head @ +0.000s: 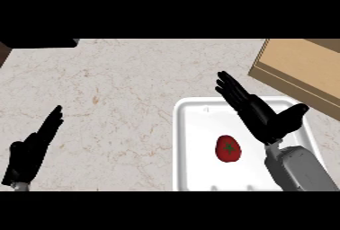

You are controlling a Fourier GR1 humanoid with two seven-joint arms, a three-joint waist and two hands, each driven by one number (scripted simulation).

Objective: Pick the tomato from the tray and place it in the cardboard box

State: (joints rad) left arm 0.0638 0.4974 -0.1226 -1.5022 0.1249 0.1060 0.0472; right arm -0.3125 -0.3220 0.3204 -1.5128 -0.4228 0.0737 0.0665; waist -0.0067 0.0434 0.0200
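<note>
One red tomato with a green stem star lies in the white tray, near its middle. My right hand hovers over the tray just beside it, fingers straight, thumb spread wide, holding nothing. My left hand rests open at left.

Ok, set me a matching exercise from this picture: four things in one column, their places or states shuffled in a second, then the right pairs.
Things:
1. tomato
2. cardboard box
3. left hand
4. right hand

Places or states:
A. at the top right of the counter
B. open, over the right side of the tray
C. lying in the tray
D. open, at the lower left, away from the tray

Pairs: 1-C, 2-A, 3-D, 4-B
</note>
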